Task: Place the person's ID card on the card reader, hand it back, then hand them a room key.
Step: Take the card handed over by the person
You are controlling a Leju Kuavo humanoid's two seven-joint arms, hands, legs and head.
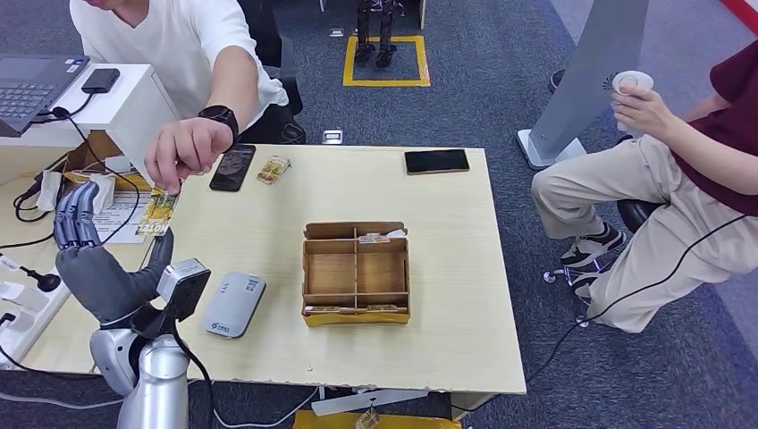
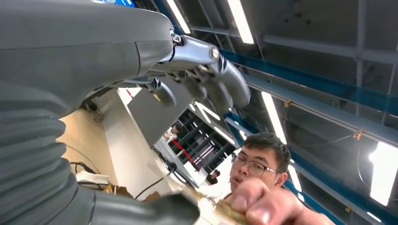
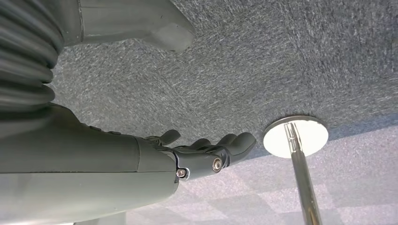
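My left hand (image 1: 89,259) is raised at the table's left edge, with its fingers apart and upright and its thumb out to the side. A person in a white shirt holds a yellow-green ID card (image 1: 158,214) by its top, and its lower end hangs just above my thumb. The left wrist view shows the person's fingers pinching the card (image 2: 220,212) close beyond my thumb (image 2: 155,209); my fingers (image 2: 211,79) are not closed on it. The grey-white card reader (image 1: 232,304) lies on the table beside my wrist. My right hand (image 3: 211,152) hangs over carpet, fingers extended, holding nothing.
A wooden compartment box (image 1: 356,273) with key cards stands mid-table. Another card (image 1: 273,169) and two dark phones (image 1: 232,167) (image 1: 436,161) lie along the far edge. Cables and a laptop (image 1: 31,85) are at the left. A second person (image 1: 679,170) sits at the right.
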